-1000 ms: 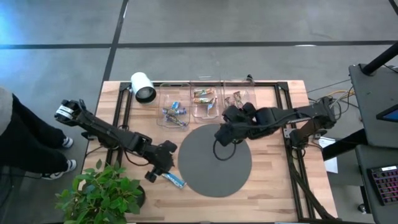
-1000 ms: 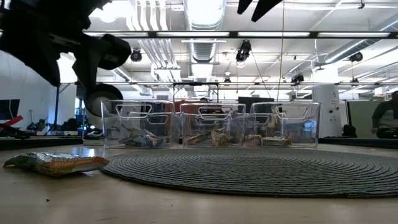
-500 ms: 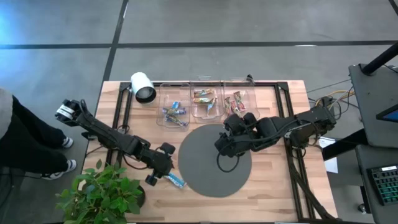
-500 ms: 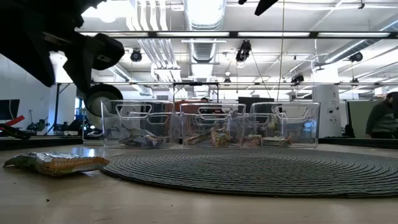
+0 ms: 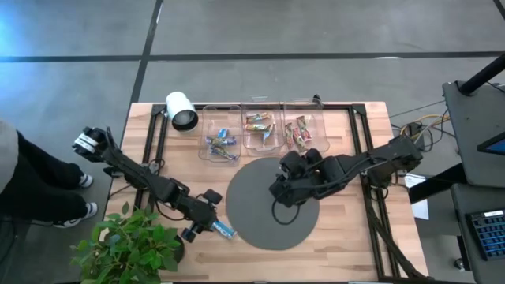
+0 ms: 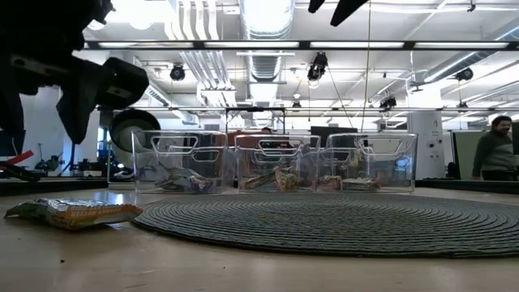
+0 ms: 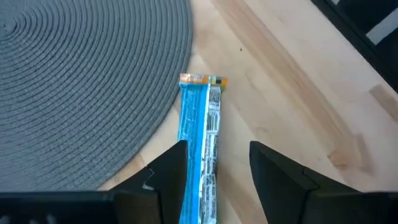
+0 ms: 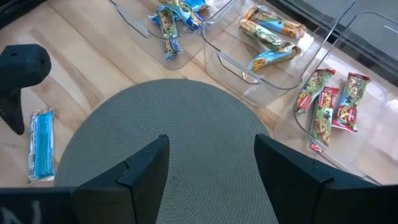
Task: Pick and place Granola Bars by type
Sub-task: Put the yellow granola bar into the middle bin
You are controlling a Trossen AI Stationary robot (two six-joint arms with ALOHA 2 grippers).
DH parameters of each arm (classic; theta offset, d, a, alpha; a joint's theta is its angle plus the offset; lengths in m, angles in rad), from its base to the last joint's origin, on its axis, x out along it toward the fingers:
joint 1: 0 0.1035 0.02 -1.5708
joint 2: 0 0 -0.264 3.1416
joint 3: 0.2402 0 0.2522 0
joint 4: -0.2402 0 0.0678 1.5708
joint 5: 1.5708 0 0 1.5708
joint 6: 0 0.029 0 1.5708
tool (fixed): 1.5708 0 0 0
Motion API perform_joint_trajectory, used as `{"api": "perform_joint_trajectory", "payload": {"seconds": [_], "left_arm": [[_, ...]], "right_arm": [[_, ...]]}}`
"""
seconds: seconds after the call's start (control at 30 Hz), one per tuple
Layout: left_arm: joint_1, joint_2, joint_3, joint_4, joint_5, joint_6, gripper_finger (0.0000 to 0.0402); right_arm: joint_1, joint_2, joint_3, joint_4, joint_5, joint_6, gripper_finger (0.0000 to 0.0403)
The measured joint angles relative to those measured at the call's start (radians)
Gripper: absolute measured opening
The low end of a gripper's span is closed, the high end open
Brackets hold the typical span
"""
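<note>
Left gripper (image 7: 213,180) lower, fingers (image 7: 166,171) straddling blue bar (image 7: 199,143).

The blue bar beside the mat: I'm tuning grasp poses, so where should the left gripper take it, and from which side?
Grip the blue bar across its narrow width near mid-length, coming straight down. It lies flat on the table just off the round mat, so only its long edges offer purchase. The left gripper is open and already straddles one end.

blue bar (image 7: 199,155) cut off at frame edge between left claw (image 7: 214,180) fingers
</note>
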State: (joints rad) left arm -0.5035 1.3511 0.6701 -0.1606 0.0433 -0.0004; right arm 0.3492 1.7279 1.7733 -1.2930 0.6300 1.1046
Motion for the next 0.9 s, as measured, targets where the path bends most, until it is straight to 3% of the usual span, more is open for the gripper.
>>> {"api": "perform_joint_trajectory", "payload": {"seconds": [0.4, 0.53, 0.73, 0.9], "left_arm": [[-0.003, 0.099, -0.033, 0.085, -0.002, 0.010, 0.0156], [-0.002, 0.096, -0.027, 0.087, -0.055, 0.020, 0.0156], [-0.002, 0.098, -0.019, 0.090, -0.084, -0.146, 0.0157], [-0.002, 0.098, -0.017, 0.090, -0.086, -0.138, 0.0170]], "right_arm": [[0.000, 0.008, 0.000, 0.000, -0.006, 0.003, 0.0226], [0.000, 0.008, 0.000, -0.007, -0.007, 0.000, 0.0226], [0.000, 0.008, 0.000, -0.011, -0.009, -0.025, 0.0226], [-0.004, 0.008, 0.000, -0.012, -0.010, -0.057, 0.0226]]}}
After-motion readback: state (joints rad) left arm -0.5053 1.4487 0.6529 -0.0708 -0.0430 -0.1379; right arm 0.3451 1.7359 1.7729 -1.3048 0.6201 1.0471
